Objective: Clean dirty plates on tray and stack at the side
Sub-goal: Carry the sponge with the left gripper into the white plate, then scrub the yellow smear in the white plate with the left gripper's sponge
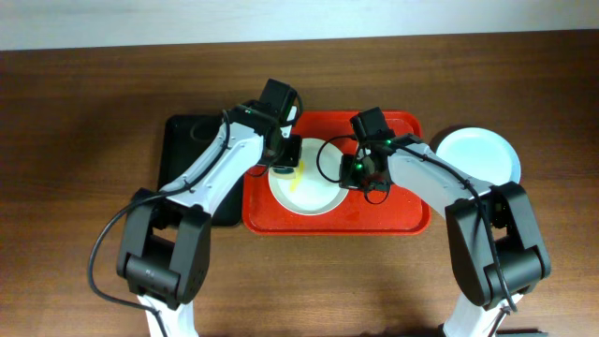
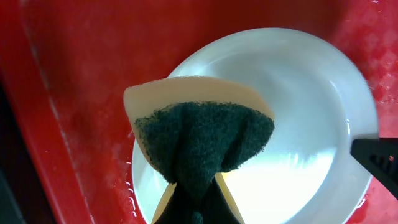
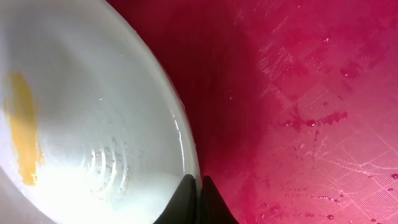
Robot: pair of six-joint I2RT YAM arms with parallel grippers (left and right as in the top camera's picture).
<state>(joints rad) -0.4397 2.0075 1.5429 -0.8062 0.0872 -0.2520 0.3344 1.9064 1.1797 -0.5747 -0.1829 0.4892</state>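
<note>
A white plate (image 1: 314, 195) with a yellow smear (image 3: 22, 130) lies on the red tray (image 1: 393, 215). My left gripper (image 2: 198, 199) is shut on a yellow sponge with a green scouring face (image 2: 199, 124). The sponge hangs over the plate's (image 2: 298, 93) left rim. My right gripper (image 3: 199, 190) is shut on the plate's (image 3: 93, 93) right rim, one finger inside and one outside. In the overhead view the left gripper (image 1: 284, 159) is at the plate's upper left and the right gripper (image 1: 360, 178) at its right edge.
A pale plate (image 1: 477, 154) rests on the wooden table just right of the tray. A black tray (image 1: 187, 150) lies against the red tray's left side, under my left arm. The red tray floor (image 3: 298, 93) is wet with droplets.
</note>
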